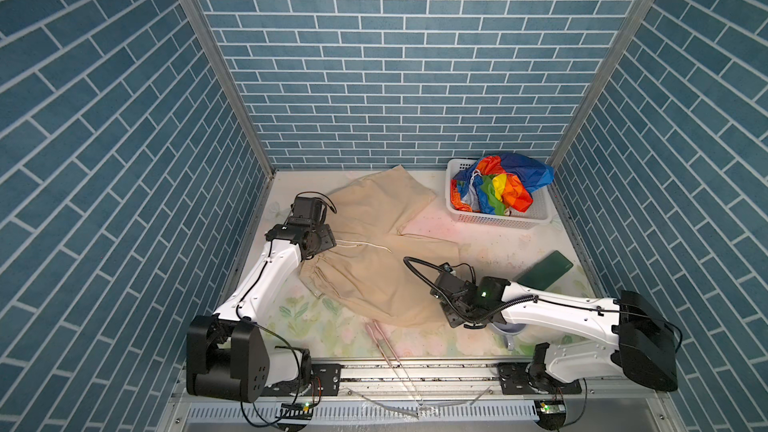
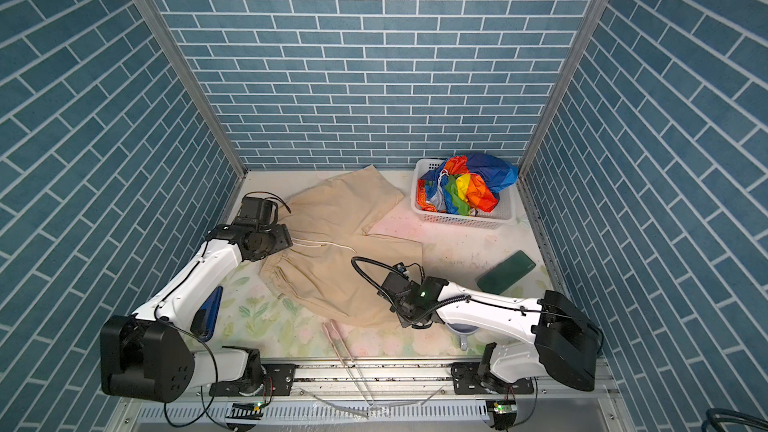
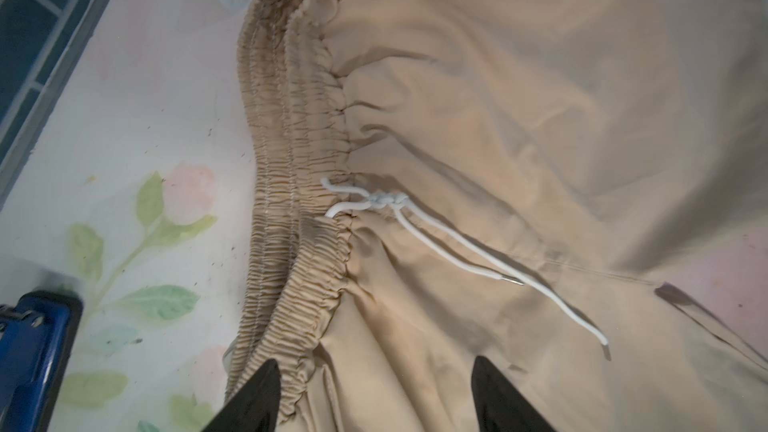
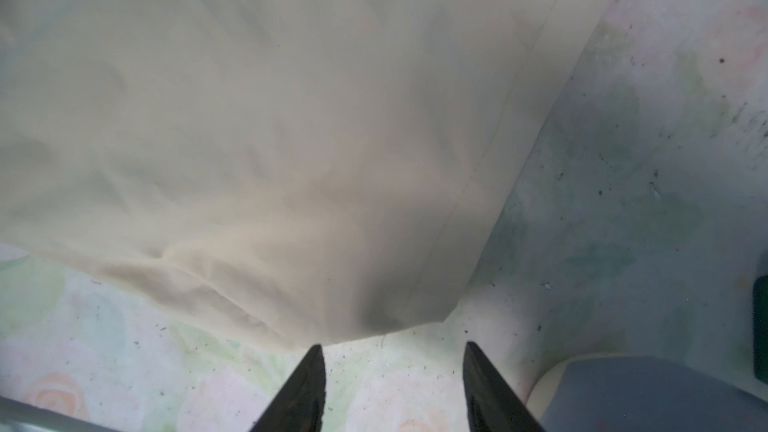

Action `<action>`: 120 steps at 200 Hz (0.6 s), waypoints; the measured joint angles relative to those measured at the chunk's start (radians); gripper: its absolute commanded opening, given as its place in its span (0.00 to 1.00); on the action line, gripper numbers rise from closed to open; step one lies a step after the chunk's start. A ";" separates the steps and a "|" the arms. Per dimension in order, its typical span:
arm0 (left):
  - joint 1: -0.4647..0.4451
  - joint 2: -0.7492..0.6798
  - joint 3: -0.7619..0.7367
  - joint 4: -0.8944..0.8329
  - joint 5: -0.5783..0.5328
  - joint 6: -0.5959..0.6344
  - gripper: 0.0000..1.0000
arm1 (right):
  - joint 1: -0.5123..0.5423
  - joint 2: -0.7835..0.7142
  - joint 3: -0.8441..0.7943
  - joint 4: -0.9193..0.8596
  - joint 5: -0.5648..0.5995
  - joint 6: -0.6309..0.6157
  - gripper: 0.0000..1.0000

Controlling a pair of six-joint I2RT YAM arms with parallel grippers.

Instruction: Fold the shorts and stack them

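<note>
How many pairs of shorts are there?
2. The beige shorts lie spread on the table, mid-left. The rainbow shorts sit crumpled in the white basket at the back right. More could hide underneath them.

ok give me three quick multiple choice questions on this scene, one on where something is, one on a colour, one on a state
1. Where are the rainbow-striped shorts?
A) in the white basket
B) on a hanger
C) pinned to the back wall

2. What colour is the drawstring on the beige shorts?
A) black
B) white
C) red

3. How is the right claw?
A) shut on the beige shorts
B) shut on the basket rim
C) open, holding nothing

Answers:
1 A, both top views show the striped cloth heaped inside the basket.
2 B, the left wrist view shows a white knotted cord.
3 C, the right wrist view shows its jaws apart with nothing between them, just short of the beige hem.
</note>
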State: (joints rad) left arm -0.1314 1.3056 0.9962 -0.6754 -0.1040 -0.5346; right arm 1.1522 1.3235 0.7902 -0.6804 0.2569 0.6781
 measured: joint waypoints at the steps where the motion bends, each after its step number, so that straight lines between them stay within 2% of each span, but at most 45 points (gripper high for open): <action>1: 0.000 0.000 -0.001 -0.002 -0.002 0.000 0.71 | 0.000 -0.001 -0.003 0.000 -0.002 0.001 0.54; 50: 0.000 -0.014 -0.074 -0.038 -0.023 -0.012 0.71 | 0.000 -0.021 -0.093 0.055 -0.037 0.075 0.54; 94: 0.000 -0.004 -0.137 -0.061 -0.013 -0.030 0.77 | -0.007 0.035 -0.093 0.132 -0.045 0.092 0.53; 109: 0.000 -0.004 -0.144 -0.060 -0.013 -0.034 0.76 | -0.012 0.069 -0.094 0.156 -0.050 0.092 0.46; 120: 0.000 -0.004 -0.148 -0.060 -0.011 -0.037 0.73 | -0.021 0.084 -0.094 0.173 -0.058 0.085 0.33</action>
State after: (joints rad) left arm -0.1314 1.3018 0.8478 -0.7353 -0.1154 -0.5720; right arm 1.1313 1.4071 0.6964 -0.5072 0.1986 0.7631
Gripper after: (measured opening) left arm 0.755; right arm 0.438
